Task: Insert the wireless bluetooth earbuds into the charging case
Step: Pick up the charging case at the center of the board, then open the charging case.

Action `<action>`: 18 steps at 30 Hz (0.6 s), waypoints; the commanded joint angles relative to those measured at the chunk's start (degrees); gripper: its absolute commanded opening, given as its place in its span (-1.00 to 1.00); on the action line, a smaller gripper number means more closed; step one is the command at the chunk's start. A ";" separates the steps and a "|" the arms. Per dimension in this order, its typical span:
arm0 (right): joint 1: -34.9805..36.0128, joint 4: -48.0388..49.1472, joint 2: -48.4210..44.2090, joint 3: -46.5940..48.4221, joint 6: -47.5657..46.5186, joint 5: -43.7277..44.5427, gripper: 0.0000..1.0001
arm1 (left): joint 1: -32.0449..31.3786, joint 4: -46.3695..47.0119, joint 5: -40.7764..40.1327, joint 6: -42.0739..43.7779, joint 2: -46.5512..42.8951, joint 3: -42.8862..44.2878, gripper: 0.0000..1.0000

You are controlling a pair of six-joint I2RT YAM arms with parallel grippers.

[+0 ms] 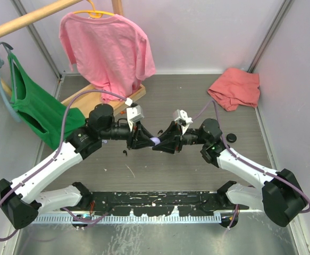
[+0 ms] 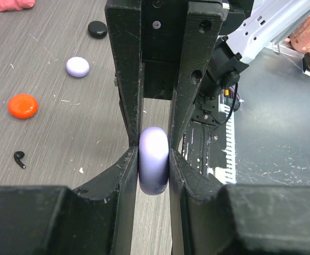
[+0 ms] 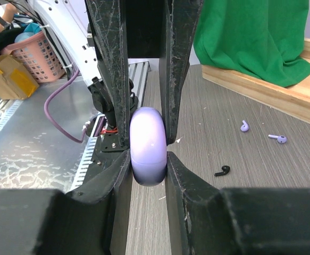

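1. From above, we see two arms reaching toward each other over the middle of a grey table [image 1: 170, 90]. The left gripper [image 1: 144, 139] and right gripper [image 1: 164, 142] meet tip to tip. The lilac charging case [image 1: 155, 141] shows only as a small pale spot between them. A pink T-shirt [image 1: 107, 48] and a green garment [image 1: 32, 106] hang at the far left. A red cloth [image 1: 235, 87] lies at the far right.

2. From the left wrist, the case is a smooth, glossy, rounded disc seen edge-on and held above the table. The left gripper's fingers are clamped on its flat faces from the near side. The right gripper's fingers pinch the same faces from the far side. On the table to the left lie a tiny curved black earbud [image 2: 19, 159], an orange-red case [image 2: 23, 105], a small lilac disc [image 2: 77, 67] and a black case [image 2: 97, 29], all well apart.

3. From the right wrist, the case again sits edge-on, squeezed by both pairs of fingers. To the right, one lilac earbud [image 3: 244, 126], a second lilac earbud [image 3: 278, 138] and a black earbud [image 3: 223, 171] lie loose on the table.
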 commanded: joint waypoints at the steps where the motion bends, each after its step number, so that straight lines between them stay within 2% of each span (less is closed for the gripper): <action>1: 0.04 3.61 0.12 1.89 1.08 -1.45 -0.92 | -0.06 4.20 -0.19 0.36 -2.84 -0.06 -0.39; 7: 0.04 4.39 -0.56 1.60 1.34 -0.97 -0.98 | -0.03 5.24 -3.05 -1.04 -5.04 -2.58 0.03; 12: 0.05 5.42 -0.92 1.17 1.94 -0.21 -0.98 | -0.10 7.14 -5.36 -2.78 -6.54 -4.99 0.19; 18: 0.06 6.29 -0.66 1.22 2.58 -0.45 -0.98 | -0.10 8.51 -9.20 -4.99 -5.96 -5.63 0.25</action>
